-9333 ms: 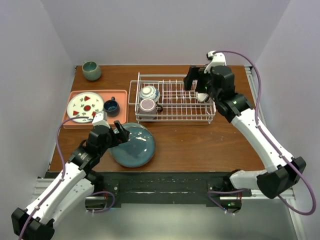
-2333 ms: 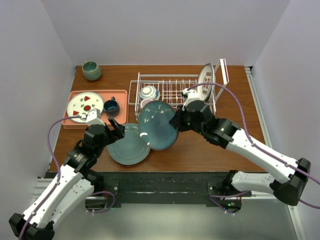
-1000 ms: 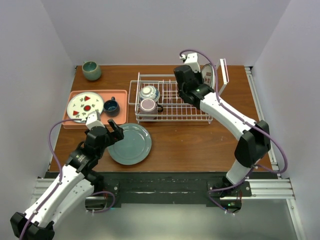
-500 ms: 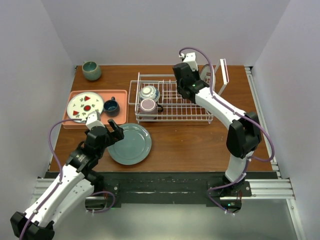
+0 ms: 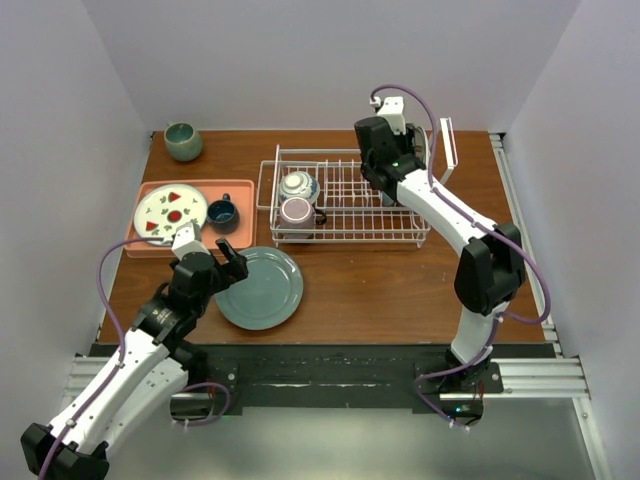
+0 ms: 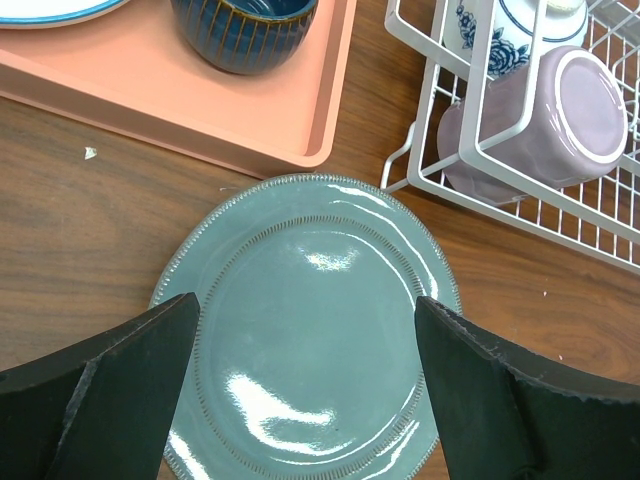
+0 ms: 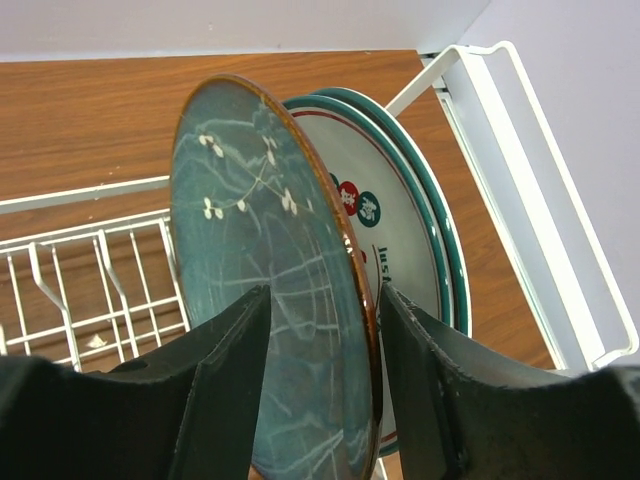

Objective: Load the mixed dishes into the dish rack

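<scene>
rack (image 7: pixel 60 195) props flowered plate (image 7: pixel 250 250) upright beside lettered plate (image 7: pixel 400 250), so your right gripper (image 7: pixel 325 300) stands parted astride it; left gripper (image 6: pixel 305 310) gapes over teal plate (image 6: pixel 300 370).

Top external: was fixed high above and behind the arm bases, faced down toward the far wall, and took in the whole table (image 5: pixel 400 290) from a distance.
Left wrist: sat low and close, looking down between the left fingers (image 6: pixel 100 400) at the plain teal plate (image 6: pixel 310 340).
Right wrist: sat very near, looking along the right fingers (image 7: pixel 220 400) at the dark patterned plate (image 7: pixel 270 250) and the tall wire end piece (image 7: pixel 540 170).
Top and left wrist shared: the teal plate, the salmon tray (image 6: pixel 200 110) and the near-left corner of the dish rack (image 6: pixel 480 150).
Top and right wrist shared: the rack's right end.
Wrist views shared: only the rack, at opposite ends.
</scene>
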### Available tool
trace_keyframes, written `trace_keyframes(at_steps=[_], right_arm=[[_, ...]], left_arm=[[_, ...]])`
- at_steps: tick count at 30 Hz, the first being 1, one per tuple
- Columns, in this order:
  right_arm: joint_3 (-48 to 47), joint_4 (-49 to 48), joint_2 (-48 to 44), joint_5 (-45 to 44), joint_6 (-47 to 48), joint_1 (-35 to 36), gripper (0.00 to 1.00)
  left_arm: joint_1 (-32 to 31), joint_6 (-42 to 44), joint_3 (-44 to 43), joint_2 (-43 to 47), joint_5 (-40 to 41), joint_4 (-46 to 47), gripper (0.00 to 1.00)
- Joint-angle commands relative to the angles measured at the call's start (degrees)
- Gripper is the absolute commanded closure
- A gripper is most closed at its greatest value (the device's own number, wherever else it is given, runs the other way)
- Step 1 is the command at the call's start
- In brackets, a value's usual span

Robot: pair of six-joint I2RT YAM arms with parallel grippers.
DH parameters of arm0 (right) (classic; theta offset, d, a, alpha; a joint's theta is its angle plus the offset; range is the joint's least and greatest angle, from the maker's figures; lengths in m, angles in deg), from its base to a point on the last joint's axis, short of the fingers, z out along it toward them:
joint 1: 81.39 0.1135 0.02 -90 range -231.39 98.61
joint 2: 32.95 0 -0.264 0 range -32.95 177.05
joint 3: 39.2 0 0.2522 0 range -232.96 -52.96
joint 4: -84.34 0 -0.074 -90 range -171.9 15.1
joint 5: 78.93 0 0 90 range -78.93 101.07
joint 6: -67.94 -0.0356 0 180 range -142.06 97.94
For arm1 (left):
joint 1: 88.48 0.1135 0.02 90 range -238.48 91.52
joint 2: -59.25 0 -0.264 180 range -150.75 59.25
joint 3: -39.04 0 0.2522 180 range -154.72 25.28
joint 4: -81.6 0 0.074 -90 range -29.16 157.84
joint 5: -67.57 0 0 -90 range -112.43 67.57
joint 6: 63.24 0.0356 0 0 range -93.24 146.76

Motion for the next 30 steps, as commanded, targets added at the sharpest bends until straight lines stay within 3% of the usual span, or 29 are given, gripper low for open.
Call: trace_keyframes(at_steps=[1, 3, 4, 9, 16, 19, 22, 24, 27, 30], right_arm=[[-2.4, -0.5, -3.7, -0.6, -2.2, 0.2, 0.44], [-2.1, -0.3, -4.7, -0.9, -2.4, 0.2, 0.34], [-1.9, -0.2, -5.3, -1.2, -2.6, 0.2, 0.24], [-0.3, 0.2, -9.3, 0.1, -3.5, 0.2, 0.01], [2.2, 1.2, -16.2, 5.5, -4.3, 0.2, 0.01], [5.3, 1.7, -21.2, 14.0, -5.7, 0.2, 0.01], [9.1, 2.7, -26.2, 26.7, -10.5, 0.3, 0.01], [14.7, 1.8, -29.1, 41.1, -15.7, 0.3, 0.01], [25.9, -7.4, -34.3, 56.7, -20.8, 1.8, 0.01], [33.3, -13.3, -38.0, 60.4, -23.0, 5.7, 0.01]], left_arm=[[-0.1, -0.9, 0.1, 0.1, 1.6, 1.4, 0.05], [-0.1, -1.0, 0.1, 0.2, 1.6, 1.3, 0.05], [-0.1, -1.0, 0.1, 0.3, 1.7, 1.3, 0.05], [-0.1, -1.1, 0.1, 0.2, 1.7, 1.2, 0.05], [-0.1, -1.6, -0.2, 0.0, 1.8, 0.8, 0.04], [-0.1, -1.9, -0.2, -0.2, 1.8, 0.6, 0.04], [-0.1, -2.6, -0.1, -0.6, 1.8, 0.6, 0.03], [-0.1, -3.1, 0.1, -0.9, 1.7, 0.7, 0.03], [-0.1, -4.0, 0.6, -1.2, 1.3, 1.2, 0.03], [-0.1, -4.1, 0.9, -1.2, 0.7, 1.5, 0.03]])
